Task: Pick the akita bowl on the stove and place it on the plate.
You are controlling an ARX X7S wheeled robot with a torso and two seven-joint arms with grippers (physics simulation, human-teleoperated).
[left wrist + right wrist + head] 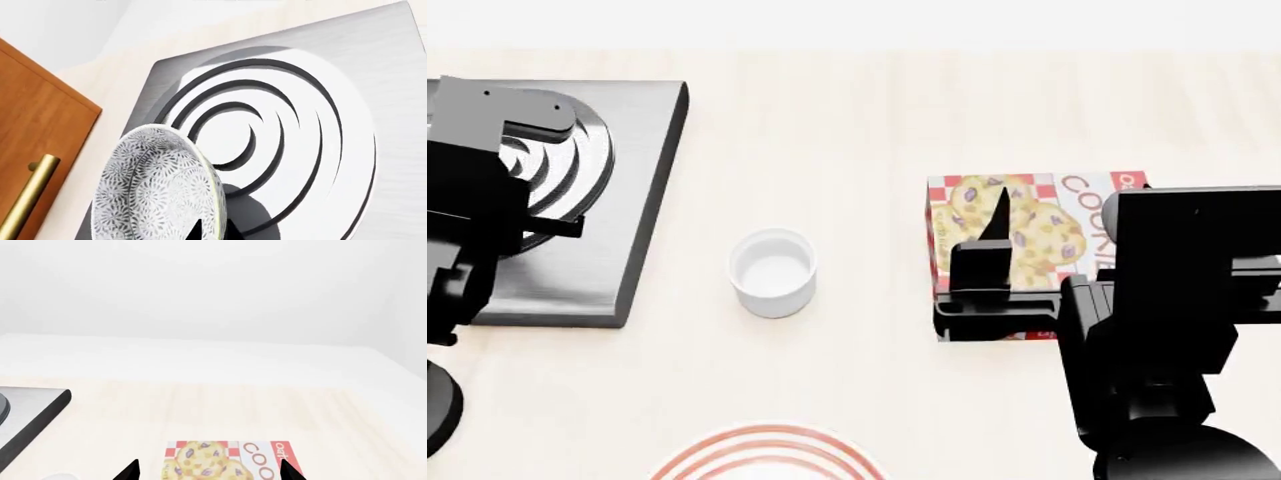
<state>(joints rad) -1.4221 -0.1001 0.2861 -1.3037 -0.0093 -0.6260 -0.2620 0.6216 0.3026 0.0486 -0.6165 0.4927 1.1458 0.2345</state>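
Left gripper closed on the rim of the akita bowl, one dark fingertip showing inside the bowl at the rim; bowl tilted on edge, speckled inside facing the wrist camera, held over the near part of the stove above the burner rings. In the head view, bowl hidden behind the left arm, which hangs over the stove at the far left of the table.

Right gripper spread wide, two black fingertips apart with nothing between them, hovering above the cookie box on the right side of the table, touching nothing.

Plate at the near edge, middle of the table, only its far rim with red rings showing, well apart from the stove. Small plain white cup between stove and cookie box, standing upright.

Pale wooden tabletop under everything. Wooden cabinet door with a brass handle beside the stove in the left wrist view. White wall beyond the far table edge.
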